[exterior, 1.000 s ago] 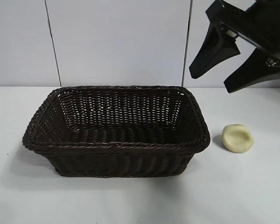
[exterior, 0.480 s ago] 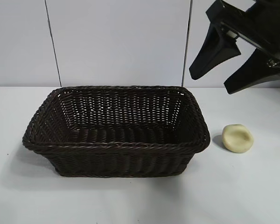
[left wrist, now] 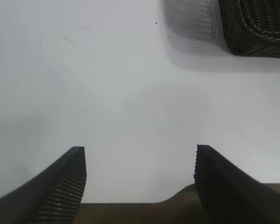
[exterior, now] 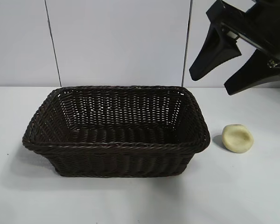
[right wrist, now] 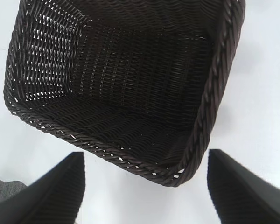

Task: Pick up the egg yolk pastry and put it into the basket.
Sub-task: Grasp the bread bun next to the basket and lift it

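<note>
The egg yolk pastry [exterior: 238, 138], a small pale yellow bun with a dent on top, lies on the white table just right of the basket [exterior: 116, 145]. The dark brown wicker basket stands empty mid-table; the right wrist view looks down into the basket [right wrist: 210, 102], and the pastry is out of that view. My right gripper [exterior: 210, 80] hangs high at the upper right, above and a little behind the pastry, open with nothing between its fingers. The left gripper [left wrist: 140, 161] is open over bare table, with a corner of the basket [left wrist: 256, 28] farther off.
A white wall with dark vertical seams [exterior: 52, 44] rises behind the table. White table surface [exterior: 130, 200] lies in front of the basket and around the pastry.
</note>
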Robot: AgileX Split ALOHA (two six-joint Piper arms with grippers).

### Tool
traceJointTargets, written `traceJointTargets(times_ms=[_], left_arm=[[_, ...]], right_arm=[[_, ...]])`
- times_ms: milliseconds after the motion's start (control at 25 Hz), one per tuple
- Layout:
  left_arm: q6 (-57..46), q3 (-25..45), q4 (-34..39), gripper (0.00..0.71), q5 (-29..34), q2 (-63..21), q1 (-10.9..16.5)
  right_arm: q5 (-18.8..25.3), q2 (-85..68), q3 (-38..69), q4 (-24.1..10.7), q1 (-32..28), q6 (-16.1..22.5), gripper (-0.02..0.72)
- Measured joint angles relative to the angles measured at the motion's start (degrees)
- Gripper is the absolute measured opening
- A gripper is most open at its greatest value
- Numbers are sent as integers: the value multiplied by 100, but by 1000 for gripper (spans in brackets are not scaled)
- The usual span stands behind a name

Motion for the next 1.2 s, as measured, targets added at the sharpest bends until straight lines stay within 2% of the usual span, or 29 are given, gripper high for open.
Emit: traceJointTargets(times_ms=[200,360,440,640,760,1000,1200], left_arm=[[0,0,0,487,4,-1160,0],[0,-10,0,487,63,-1383,0],[0,-10,0,487,68,-1383,0],[0,-10,0,487,68,-1383,0],[0,-10,0,487,68,-1383,0],[-5,-10,0,487,68,-1383,0],[-5,-10,0,487,68,-1383,0]], right_arm=[[-105,0,0,0,0,0,529],[-26,0,0,-151,0,159,529],[65,0,-5,-487,0,407,529],[338,0,-58,-1736,-145,1240,529],[415,0,-58,-2088,-449,1459,529],[393,54,-64,-2169,-1030,1503,529],[199,371,-69,-2151,-1131,1507,529]])
